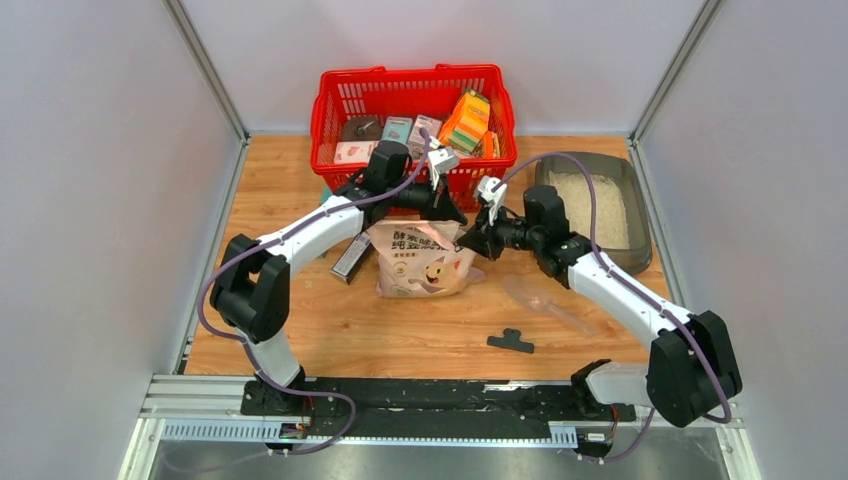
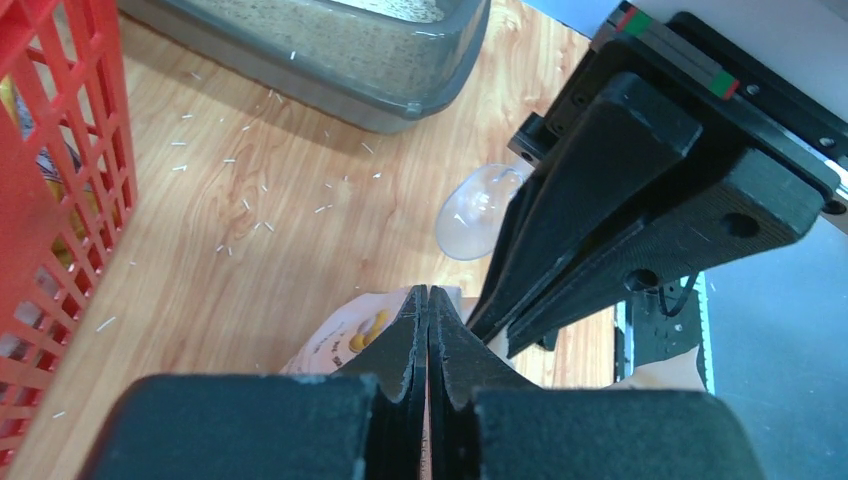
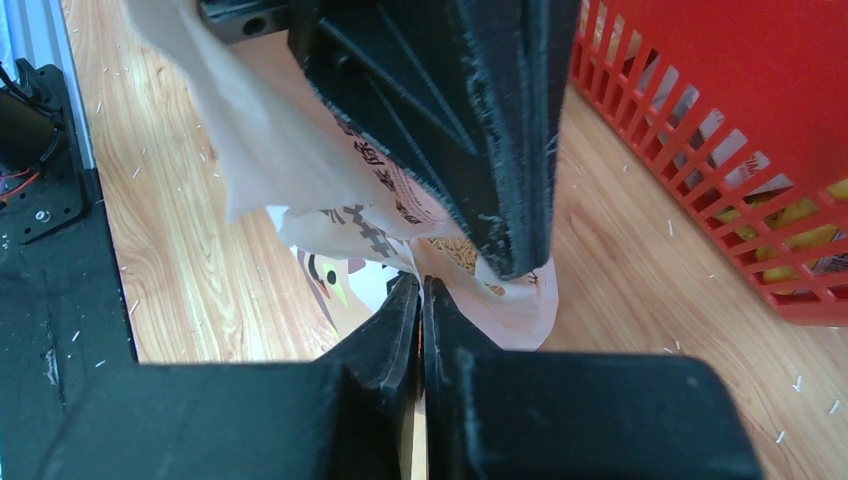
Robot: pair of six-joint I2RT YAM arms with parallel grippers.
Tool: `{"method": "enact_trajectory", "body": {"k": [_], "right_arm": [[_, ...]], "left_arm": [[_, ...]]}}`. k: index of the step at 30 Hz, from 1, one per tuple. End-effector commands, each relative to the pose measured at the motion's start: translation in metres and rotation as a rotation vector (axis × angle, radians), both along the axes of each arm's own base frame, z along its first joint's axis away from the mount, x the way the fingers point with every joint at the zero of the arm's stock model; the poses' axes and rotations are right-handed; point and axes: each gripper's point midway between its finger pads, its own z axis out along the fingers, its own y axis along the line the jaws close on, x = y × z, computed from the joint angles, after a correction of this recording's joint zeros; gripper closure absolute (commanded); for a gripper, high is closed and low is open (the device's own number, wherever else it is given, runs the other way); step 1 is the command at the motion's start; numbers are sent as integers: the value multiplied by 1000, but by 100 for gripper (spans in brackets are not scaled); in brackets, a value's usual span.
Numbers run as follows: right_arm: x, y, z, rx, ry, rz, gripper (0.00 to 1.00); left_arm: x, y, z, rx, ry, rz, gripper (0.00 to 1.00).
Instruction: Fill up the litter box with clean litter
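Clamped in the left gripper (image 1: 443, 208), jaws pressed together: top edge of the cat-printed litter bag (image 1: 425, 265) — standing mid-table before the red basket (image 1: 410, 75). Pinched on that same edge just rightward: right gripper (image 1: 472, 243), likewise closed. Farther right, clear scoop (image 1: 535, 297) flat on the wood. Far right — litter box (image 1: 642, 235), clean litter (image 1: 595, 210) inside.

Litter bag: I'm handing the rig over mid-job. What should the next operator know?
Left gripper: shut on the top edge of the litter bag.
Right gripper: shut on the same edge, alongside.
Bag stands mid-table before the red basket; litter box at the far right; clear scoop lies beside the bag.
Done: clean litter already covers the box floor.
To do: probably pull the bag open and pour more; stray grains dot the table.
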Motion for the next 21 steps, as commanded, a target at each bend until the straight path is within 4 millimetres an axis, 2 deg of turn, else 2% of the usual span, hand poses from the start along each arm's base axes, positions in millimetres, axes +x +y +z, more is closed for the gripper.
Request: {"method": "enact_trajectory", "body": {"k": [1,5,11,18,21], "right_arm": [[27,-11,33,7,-124,-35,94],[25,-12,32,-19,-146,-2,90],[23,-14,26,-49,-147,17,77],[27,-20,13,-94,-164,-6,51],[30,-18,16,-78,-173,-11,46]], "left_arm": [[-13,-6,4,-30,34,-50,100],[-11,-6,4,-28,29,-43,100],[-8,-6,6,-27,22,-30,100],[-7,-6,6,-19,26,-29,100],[-8,-5,6,-14,25,-30,100]]}}
